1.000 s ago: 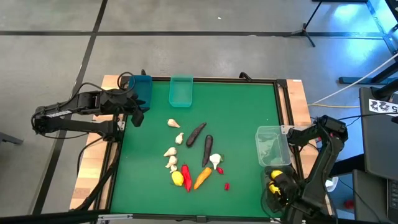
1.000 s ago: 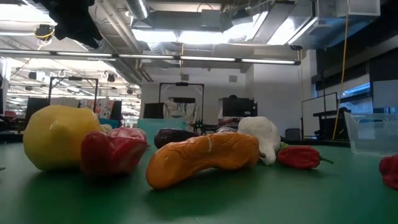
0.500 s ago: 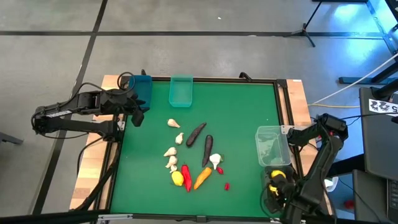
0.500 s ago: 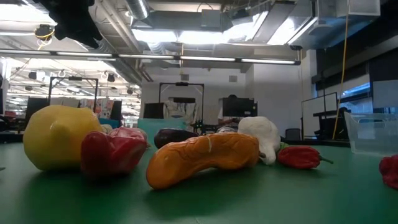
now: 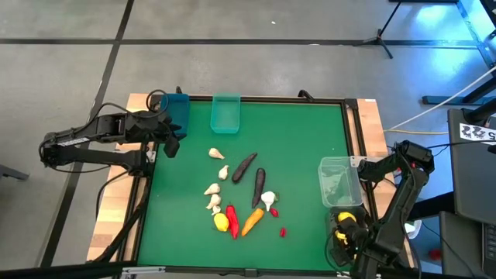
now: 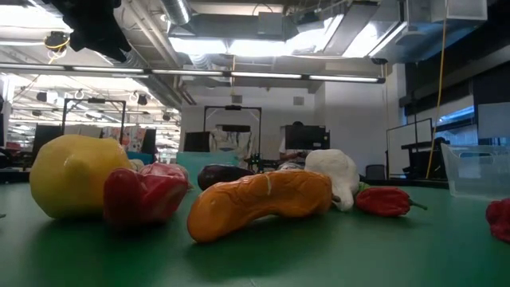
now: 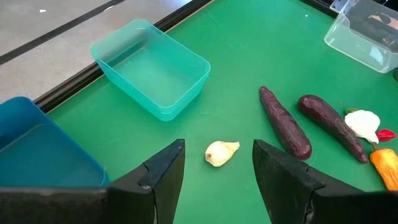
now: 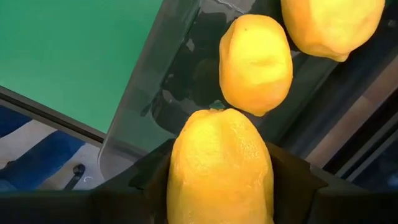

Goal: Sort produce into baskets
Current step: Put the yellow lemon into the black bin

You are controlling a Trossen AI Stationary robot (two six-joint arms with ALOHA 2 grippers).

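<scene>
Lemons fill the dark grey bin (image 5: 342, 232), which sits just in front of the clear bin (image 5: 339, 182). The right gripper (image 8: 219, 186) hangs right over that grey bin, its fingers closed around one lemon (image 8: 219, 168), with two more lemons (image 8: 255, 63) below it. The left gripper (image 7: 217, 174) is partly open by the blue bin (image 5: 177, 110). A garlic bulb (image 7: 221, 152) lies in front of it, near the teal-green bin (image 7: 151, 76). Two eggplants (image 7: 285, 122) lie farther out from the blue bin.

Grey concrete floor (image 5: 256, 19) w/ dark seams; ceiling lights (image 6: 239, 48) overhead.
</scene>
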